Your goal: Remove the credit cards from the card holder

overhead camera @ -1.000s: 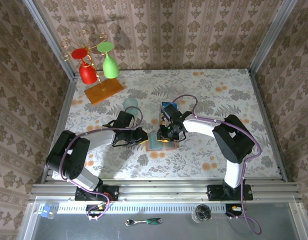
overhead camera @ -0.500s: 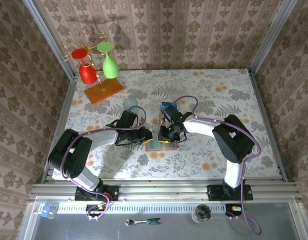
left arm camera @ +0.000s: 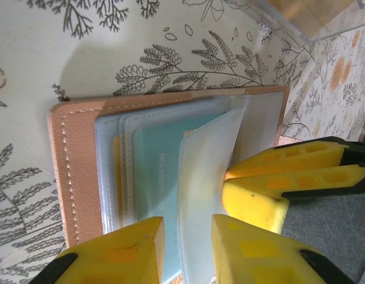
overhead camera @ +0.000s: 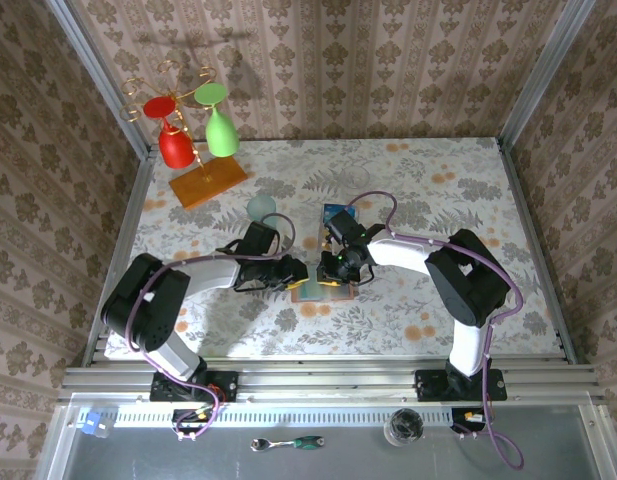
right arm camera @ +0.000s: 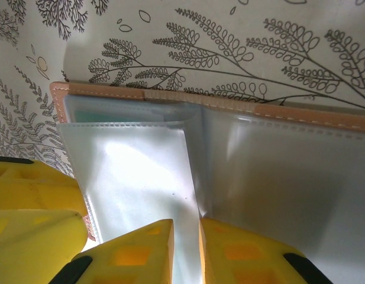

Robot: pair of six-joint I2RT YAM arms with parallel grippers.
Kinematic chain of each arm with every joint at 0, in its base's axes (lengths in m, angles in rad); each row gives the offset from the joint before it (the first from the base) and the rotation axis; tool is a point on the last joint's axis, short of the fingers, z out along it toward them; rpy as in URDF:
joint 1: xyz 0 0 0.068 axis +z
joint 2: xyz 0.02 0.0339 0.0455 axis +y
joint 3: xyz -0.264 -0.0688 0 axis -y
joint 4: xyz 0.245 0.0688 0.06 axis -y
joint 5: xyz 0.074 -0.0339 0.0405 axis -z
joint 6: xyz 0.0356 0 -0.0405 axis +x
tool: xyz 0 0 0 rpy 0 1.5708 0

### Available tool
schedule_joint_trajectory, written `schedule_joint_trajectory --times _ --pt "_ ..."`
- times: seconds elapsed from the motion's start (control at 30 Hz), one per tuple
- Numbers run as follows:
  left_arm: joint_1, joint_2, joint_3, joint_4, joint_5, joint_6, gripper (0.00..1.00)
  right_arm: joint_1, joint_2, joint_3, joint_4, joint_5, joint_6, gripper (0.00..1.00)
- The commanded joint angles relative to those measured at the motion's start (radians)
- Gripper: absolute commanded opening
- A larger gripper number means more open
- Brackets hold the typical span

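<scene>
Card holder [overhead camera: 310, 290] lies open and flat on the floral worktop [overhead camera: 438, 190], near the middle, with both arms meeting over it. Its brown stitched border [left arm camera: 73, 165] frames clear plastic pockets.

Credit cards: a teal card [left arm camera: 161, 165] sits inside the pockets, and a thin orange edge [left arm camera: 116, 171] shows beside it, also tucked in. Both are in the holder.

Right hand [right arm camera: 187, 251]: fingers pressed almost together, pinching a clear sleeve [right arm camera: 135, 171] that lifts off the holder and runs up between them. From the left wrist, the same yellow fingers [left arm camera: 277, 177] sit at the holder's right side.

Left hand [left arm camera: 187, 248]: fingers parted a little, hanging over the near edge of the pockets. Sleeve and teal card show in the gap, and I cannot tell whether there is contact.

Back left corner: rack with a red and a green glass [overhead camera: 193, 140], well apart from the holder.
</scene>
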Motion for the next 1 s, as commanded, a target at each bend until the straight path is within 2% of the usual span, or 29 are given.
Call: schedule_joint_trajectory --times 0.0,0.47,0.97 --pt "-0.009 0.024 0.025 0.026 0.024 -0.020 0.27 -0.004 -0.024 -0.023 -0.003 0.017 -0.006 0.19" --pt "-0.017 0.019 0.061 0.017 0.040 -0.025 0.24 -0.009 -0.103 -0.031 0.000 0.031 -0.003 0.20" --pt "-0.067 0.071 0.162 -0.040 0.037 -0.010 0.23 -0.093 -0.260 -0.107 -0.007 0.060 -0.020 0.20"
